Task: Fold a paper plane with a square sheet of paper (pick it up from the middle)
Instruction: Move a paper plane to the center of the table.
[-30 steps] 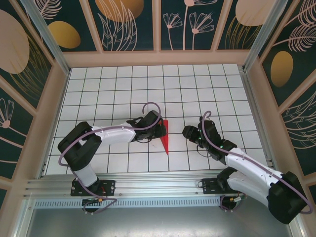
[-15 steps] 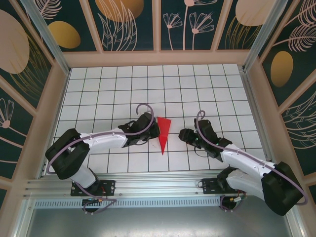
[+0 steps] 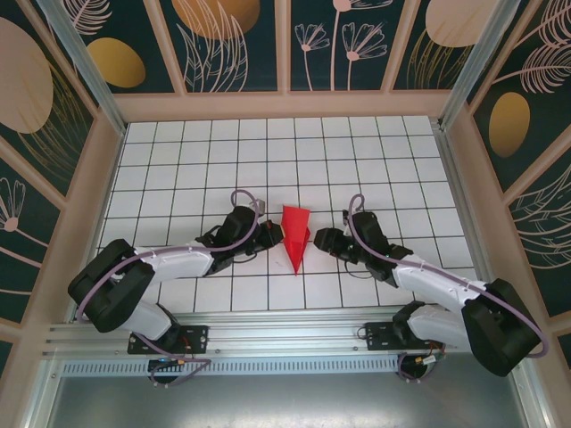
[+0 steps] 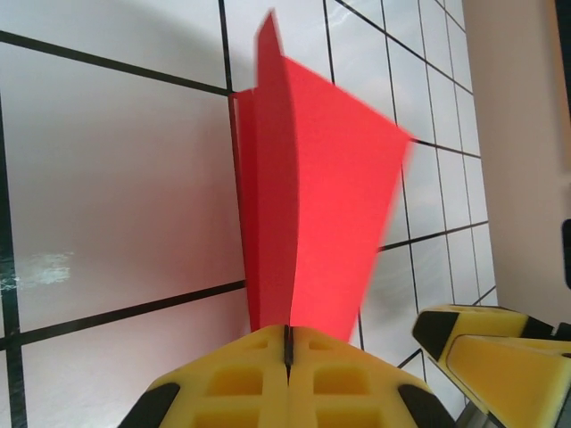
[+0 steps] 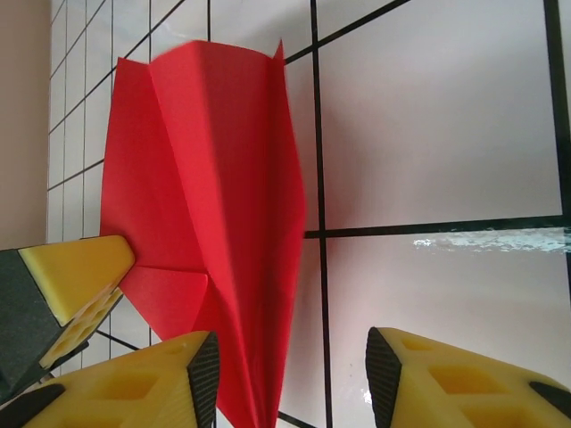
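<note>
The red paper plane (image 3: 295, 234) is a pointed dart with a centre crease, wide end toward the back and tip toward the near edge. My left gripper (image 3: 278, 234) is at its left side, shut on the centre fold. In the left wrist view the red paper plane (image 4: 312, 205) rises from between the closed yellow fingers of the left gripper (image 4: 288, 343). My right gripper (image 3: 317, 239) is open at the plane's right side. In the right wrist view the paper plane (image 5: 205, 178) has its narrow part between the spread fingers of the right gripper (image 5: 290, 374), close to the left one.
The white gridded table (image 3: 375, 169) is walled by a wooden frame (image 3: 285, 105) at the back and sides. A metal rail (image 3: 285, 339) with both arm bases runs along the near edge. The left gripper's yellow finger (image 5: 62, 285) shows in the right wrist view.
My left gripper has shut on the paper plane and risen a little. My right gripper has moved left, up to the plane.
</note>
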Available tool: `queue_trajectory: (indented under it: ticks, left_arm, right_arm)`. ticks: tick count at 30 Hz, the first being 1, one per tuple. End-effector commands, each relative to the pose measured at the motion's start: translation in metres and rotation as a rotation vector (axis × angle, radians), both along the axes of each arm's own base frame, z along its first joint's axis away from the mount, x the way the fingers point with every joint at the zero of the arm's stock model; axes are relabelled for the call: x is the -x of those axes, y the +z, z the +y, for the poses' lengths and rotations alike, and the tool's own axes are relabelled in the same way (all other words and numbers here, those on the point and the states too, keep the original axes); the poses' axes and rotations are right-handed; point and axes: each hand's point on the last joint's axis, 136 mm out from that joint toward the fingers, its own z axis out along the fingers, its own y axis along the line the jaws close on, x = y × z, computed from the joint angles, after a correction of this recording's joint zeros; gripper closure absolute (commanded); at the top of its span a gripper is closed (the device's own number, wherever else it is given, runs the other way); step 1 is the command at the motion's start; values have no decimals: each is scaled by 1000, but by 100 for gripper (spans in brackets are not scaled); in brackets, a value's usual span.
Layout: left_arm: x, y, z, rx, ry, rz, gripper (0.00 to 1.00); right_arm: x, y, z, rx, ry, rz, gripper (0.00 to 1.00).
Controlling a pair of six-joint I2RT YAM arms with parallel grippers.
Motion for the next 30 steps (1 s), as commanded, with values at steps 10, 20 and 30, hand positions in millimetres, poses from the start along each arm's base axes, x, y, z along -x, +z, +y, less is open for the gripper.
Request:
queue_trajectory:
  ticks: [10, 20, 30]
  left_arm:
    - [10, -21, 7, 83, 8, 65, 100]
    - [11, -30, 10, 61, 19, 85, 99]
    - [11, -33, 10, 51, 17, 95, 99]
  right_arm:
    - [-16, 16, 38, -61, 76, -20, 47]
    - [-16, 1, 60, -11, 136, 10, 47]
    - [-13, -16, 74, 0, 182, 56, 46]
